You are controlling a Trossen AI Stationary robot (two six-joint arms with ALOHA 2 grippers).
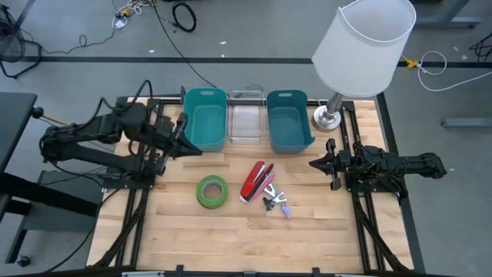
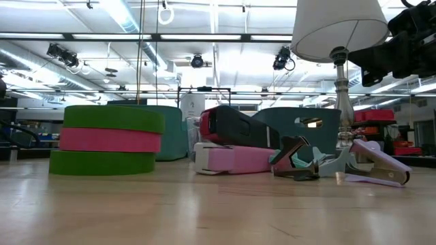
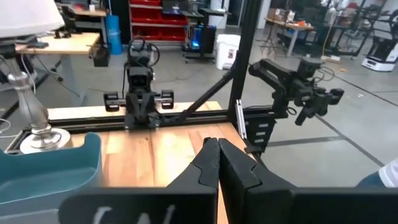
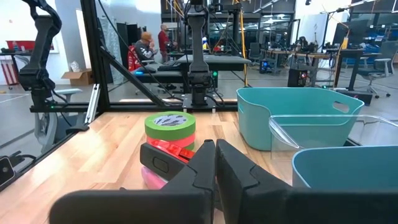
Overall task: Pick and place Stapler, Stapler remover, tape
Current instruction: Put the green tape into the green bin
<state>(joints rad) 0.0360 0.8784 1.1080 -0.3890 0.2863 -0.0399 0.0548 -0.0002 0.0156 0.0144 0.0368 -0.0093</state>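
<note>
The tape is a green roll lying flat on the wooden table; in the low view the tape shows green and pink bands. Just right of it lies the red and pink stapler, also the stapler. The dark stapler remover rests beside a purple piece, and it shows again as the remover. My left gripper hovers shut by the left teal bin. My right gripper is shut, right of the stapler, fingers shut and pointing toward the tape.
Along the far edge stand a teal bin, a clear bin and a second teal bin. A white-shaded lamp stands at the far right corner on its base. Bare wood lies near the front edge.
</note>
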